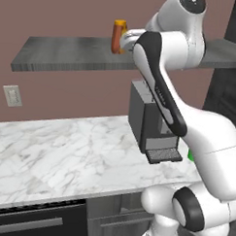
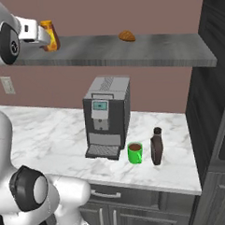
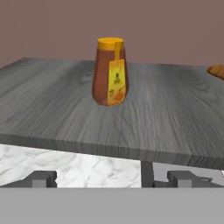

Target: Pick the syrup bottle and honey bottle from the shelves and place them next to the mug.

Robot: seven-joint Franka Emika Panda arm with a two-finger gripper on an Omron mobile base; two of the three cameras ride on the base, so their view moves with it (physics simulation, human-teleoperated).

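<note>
Brown wall behind, grey shelves [image 3: 175, 118] at hand height, marble counter [image 1: 65, 156] below. Gripper [image 3: 111, 178] level with the shelf's front edge, fingertips [image 3: 41, 178] spread wide, nothing between them. Honey bottle [image 3: 110, 72] dead ahead along the approach axis, upright on the shelf board, set back from the front edge, label facing the hand; long axis vertical, so a horizontal side grasp on the body looks right. Slightly left of centre between the tips, if at all; hard to call. Clear gap between tips and bottle, no contact. From the right base view, hand just beside the honey bottle [image 2: 50, 36] at the shelf's left end; from the left base view, same bottle [image 1: 118, 36] partly behind the wrist. Small brown pastry-like item [image 2: 126, 36] further right along the shelf, well apart, out of the path. Down on the counter: syrup bottle [image 2: 156, 146] already standing just beside the mug [image 2: 135, 152], both right of the coffee machine [image 2: 106, 117]. Judged half done: one bottle placed, one to fetch. Next move likely a straight advance over the board until the bottle sits between the fingers, then close. Risk: tipping the slim bottle backward if nudged before closing.
</note>
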